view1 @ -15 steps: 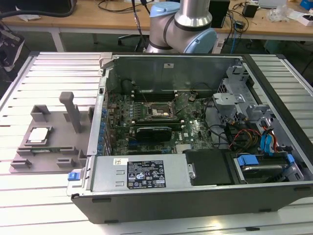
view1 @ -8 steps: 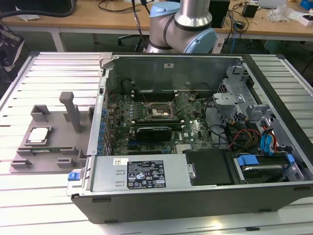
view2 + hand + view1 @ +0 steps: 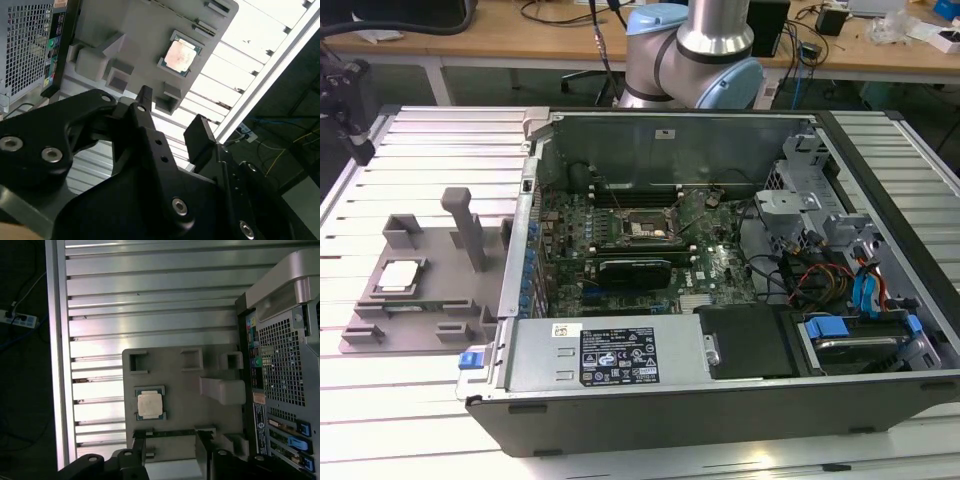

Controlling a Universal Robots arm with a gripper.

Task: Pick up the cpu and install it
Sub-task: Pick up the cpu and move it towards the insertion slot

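1. We see the gripper (image 3: 170,441) open and empty, hanging apart from the grey tray (image 3: 175,385).
2. The cpu (image 3: 149,404) lies flat in that tray — thin and small.
3. We think a crooked pinch could make it slip or tilt.

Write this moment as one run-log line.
gripper: open, empty | cpu: lying in grey tray, not gripped | install: not yet done

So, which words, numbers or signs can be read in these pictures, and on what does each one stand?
Black label on the power supply, exterior view: white print, too small to read.
White sticker beside it: too small to read.
Stickers on the computer case rear, first wrist view: unreadable.
cpu lid: no marking can be made out.
Nothing can be quoted.
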